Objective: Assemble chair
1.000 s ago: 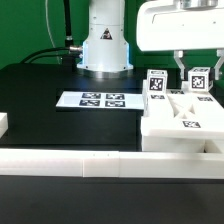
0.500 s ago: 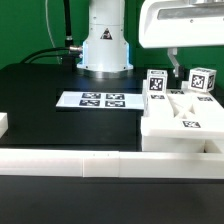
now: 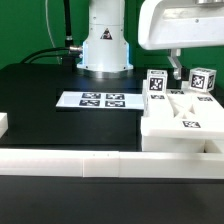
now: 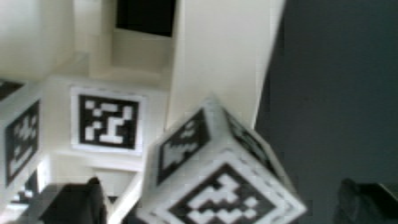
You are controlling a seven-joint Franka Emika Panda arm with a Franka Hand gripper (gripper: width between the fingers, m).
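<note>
- Straddles the small tagged cube (image 4: 222, 165) with the claw (image 4: 217, 203) spread wide, gripping nothing; shows a dark fingertip (image 4: 71, 203) low on each side, apart from the cube's faces.
- Risks clipping the cube on withdrawal: a slanted or twisting lift could drag a fingertip against a corner and knock it loose.
- Cannot tell whether the cube is pushed fully home atop the chair assembly (image 3: 180, 118), at the exterior view's right; if merely perched, could topple from a slight nudge.
- Could also brush the tagged post (image 3: 157, 84) just beside the cube, toward the exterior view's left, on any sideways move.
- Leaves the assembly standing loose on the black tabletop (image 3: 30, 110), by the white rail (image 3: 90, 163); a hard bump could shift the whole build.
- Lies well apart from the marker board (image 3: 100, 100); no hazard there.
</note>
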